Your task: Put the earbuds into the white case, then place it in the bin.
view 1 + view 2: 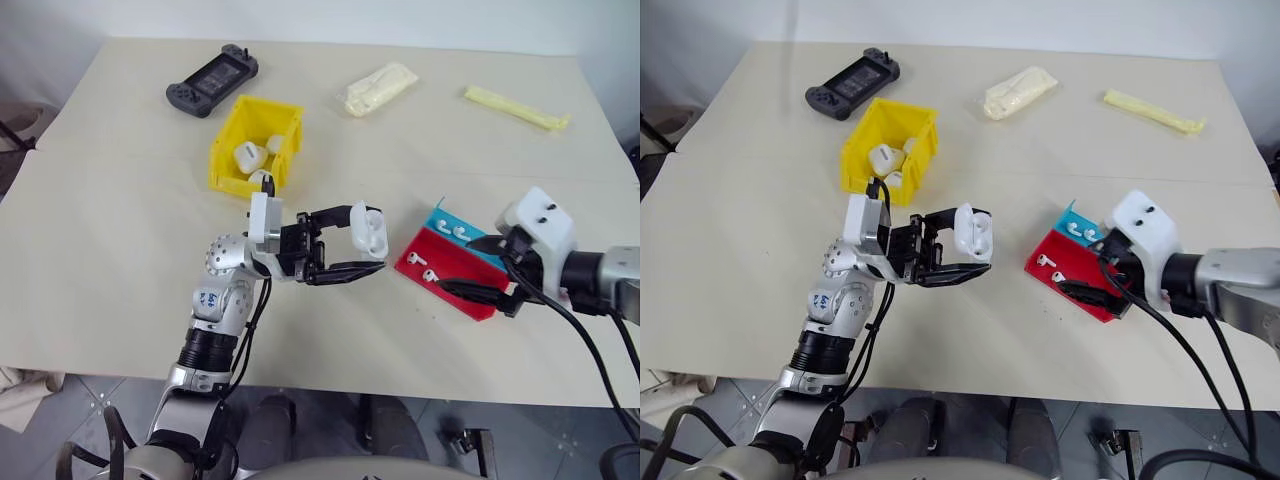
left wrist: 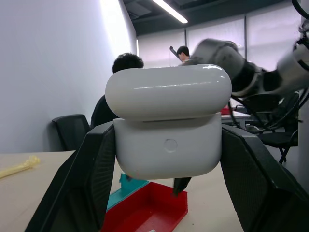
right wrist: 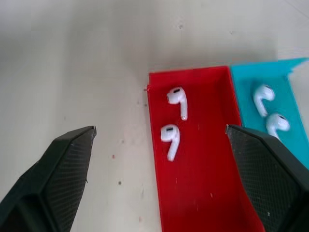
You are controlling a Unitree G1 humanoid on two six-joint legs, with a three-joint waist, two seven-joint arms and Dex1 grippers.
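My left gripper [image 1: 365, 243] is shut on the white case [image 1: 368, 232], holding it above the table's middle and pointing toward the right arm. The left wrist view has the case [image 2: 168, 130] clamped between both fingers, button side facing the camera. Two earbuds [image 3: 176, 96] lie in the red half of the tray [image 3: 203, 183], and two more [image 3: 263, 94] lie in the blue half. My right gripper [image 3: 160, 129] hangs open just above the tray, its fingers either side of the red-half earbuds. The yellow bin [image 1: 228, 135] stands behind the left hand.
Several other white cases [image 1: 248, 155] lie in the bin. At the back are a black game controller [image 1: 212, 78], a cream plastic bag [image 1: 378, 88] and a pale yellow strip [image 1: 515, 108]. People [image 2: 126, 63] sit in the background of the left wrist view.
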